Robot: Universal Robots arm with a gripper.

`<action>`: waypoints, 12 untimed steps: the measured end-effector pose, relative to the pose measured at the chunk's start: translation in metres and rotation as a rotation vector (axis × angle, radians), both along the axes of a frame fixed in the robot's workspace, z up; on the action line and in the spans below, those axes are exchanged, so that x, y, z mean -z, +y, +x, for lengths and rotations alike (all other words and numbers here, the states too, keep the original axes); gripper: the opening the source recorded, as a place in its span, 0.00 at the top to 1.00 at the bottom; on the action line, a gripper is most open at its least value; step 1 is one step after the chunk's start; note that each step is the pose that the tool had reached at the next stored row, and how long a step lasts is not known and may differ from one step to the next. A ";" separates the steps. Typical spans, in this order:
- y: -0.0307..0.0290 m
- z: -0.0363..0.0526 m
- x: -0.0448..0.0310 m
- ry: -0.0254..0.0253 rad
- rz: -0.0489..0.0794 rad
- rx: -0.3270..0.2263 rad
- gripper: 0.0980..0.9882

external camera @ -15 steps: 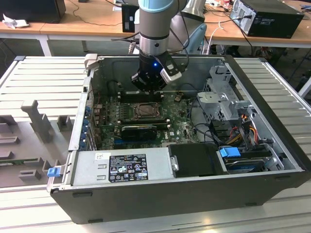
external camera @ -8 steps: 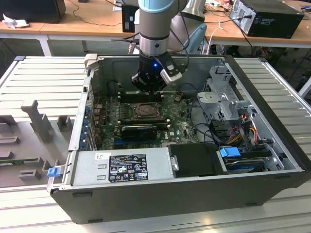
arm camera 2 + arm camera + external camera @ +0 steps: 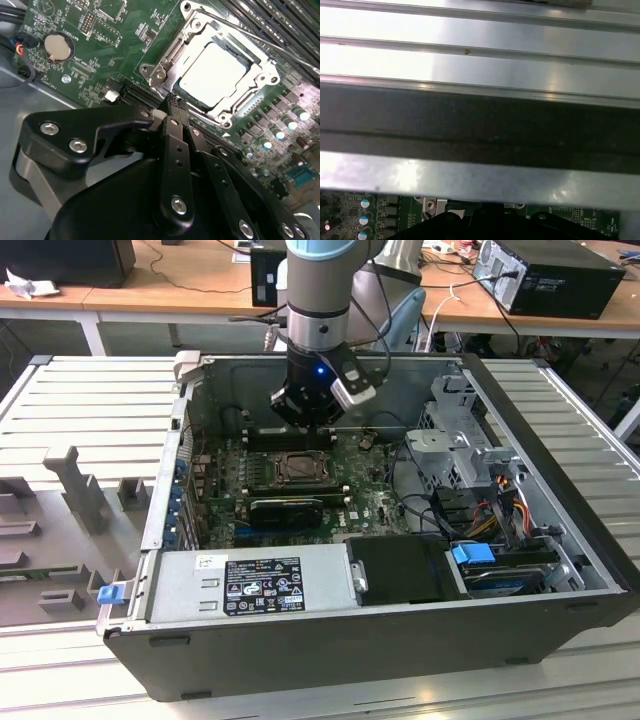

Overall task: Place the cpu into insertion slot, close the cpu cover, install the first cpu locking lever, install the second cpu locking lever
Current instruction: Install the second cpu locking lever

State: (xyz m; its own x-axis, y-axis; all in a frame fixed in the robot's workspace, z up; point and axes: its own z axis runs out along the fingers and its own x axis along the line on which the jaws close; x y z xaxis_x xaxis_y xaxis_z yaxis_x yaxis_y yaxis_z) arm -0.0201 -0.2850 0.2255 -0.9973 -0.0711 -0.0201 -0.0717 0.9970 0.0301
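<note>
The cpu (image 3: 215, 72) sits in the insertion slot (image 3: 167, 55), upper right of the second wrist view, cpu cover (image 3: 240, 102) down — gripper (image 3: 172, 102) closed, holding nothing, at the socket's edge — lever step apparently in hand.

- Above the insertion slot (image 3: 298, 469) the way down is taken at 12 o'clock in the exterior view by the gripper (image 3: 306, 426), hanging just behind the socket.
- In the second wrist view the cpu cover (image 3: 218, 75) lies flat over the cpu (image 3: 214, 74); its top is unobstructed.
- At 6 o'clock of the socket the black expansion card (image 3: 286, 510) rises close by.
- At 3 o'clock, black cables (image 3: 400, 475) and the drive cage (image 3: 462, 445) narrow the approach.
- The case wall (image 3: 480, 125) stands near the arm's wrist in the first wrist view.
</note>
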 end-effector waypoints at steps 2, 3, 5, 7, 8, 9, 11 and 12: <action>0.0000 0.0000 -0.0048 0.0000 0.000 0.000 0.99; -0.0004 0.0001 -0.0064 -0.0002 0.000 0.001 0.99; -0.0060 0.0000 -0.0065 0.0000 0.000 0.001 0.99; -0.0090 0.0000 -0.0065 0.0000 0.000 0.001 0.99; -0.0106 0.0000 -0.0065 0.0000 0.000 0.001 0.99; -0.0125 0.0000 -0.0065 0.0000 -0.001 0.001 0.99; -0.0167 0.0000 -0.0065 -0.0001 -0.001 0.001 0.99; -0.0179 0.0000 -0.0065 0.0000 -0.001 0.001 0.99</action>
